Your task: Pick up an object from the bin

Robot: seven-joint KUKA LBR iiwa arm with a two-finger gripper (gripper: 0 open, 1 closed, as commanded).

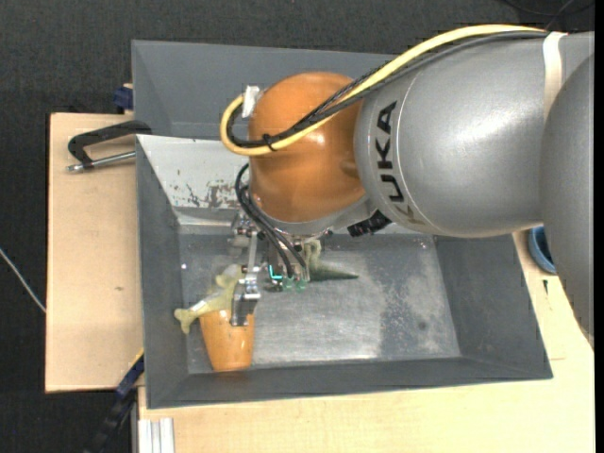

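Observation:
My gripper hangs below the orange wrist cover, low in the bin's front left part. Its tip reaches down onto the top of an orange rounded thing that lies against the bin's front wall. A pale yellowish, floppy thing lies just left of the gripper and touches the orange thing. To the right of the gripper a small dark green pointed thing pokes out from under the wrist.
The arm and its orange cover hang over the bin's back and middle and hide what lies beneath them. Bare grey floor spreads to the right of the gripper. The bin's left and front walls stand close to the orange thing.

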